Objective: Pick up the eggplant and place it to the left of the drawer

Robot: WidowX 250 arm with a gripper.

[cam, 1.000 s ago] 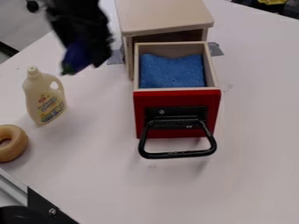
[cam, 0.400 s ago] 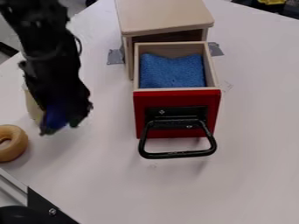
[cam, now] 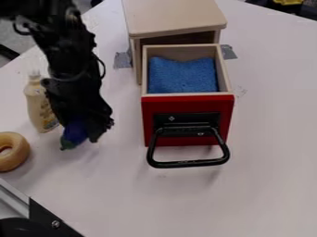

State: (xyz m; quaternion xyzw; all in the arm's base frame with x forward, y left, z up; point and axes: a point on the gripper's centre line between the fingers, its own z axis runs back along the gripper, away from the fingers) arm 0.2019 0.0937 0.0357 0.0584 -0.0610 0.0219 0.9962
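Camera view: one gripper [cam: 85, 130] seemingly holds one eggplant [cam: 73, 134].

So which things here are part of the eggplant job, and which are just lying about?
Part of the job:
- eggplant, held in the gripper
- red-fronted drawer, the landmark

Just lying about:
- bottle
- tan ring
- blue sponge inside the drawer

Toward nine o'clock in the camera view we count one gripper [cam: 85, 132], one eggplant [cam: 74, 133], one bottle [cam: 41, 110] and one wooden ring [cam: 20, 152]. We find one wooden cabinet [cam: 173, 17] at twelve, one drawer [cam: 149, 102] with one sponge [cam: 182, 76] near the middle, and one handle [cam: 188, 164] at five. We tally two tape patches [cam: 123, 60], at eleven and one, and one table [cam: 266, 162].
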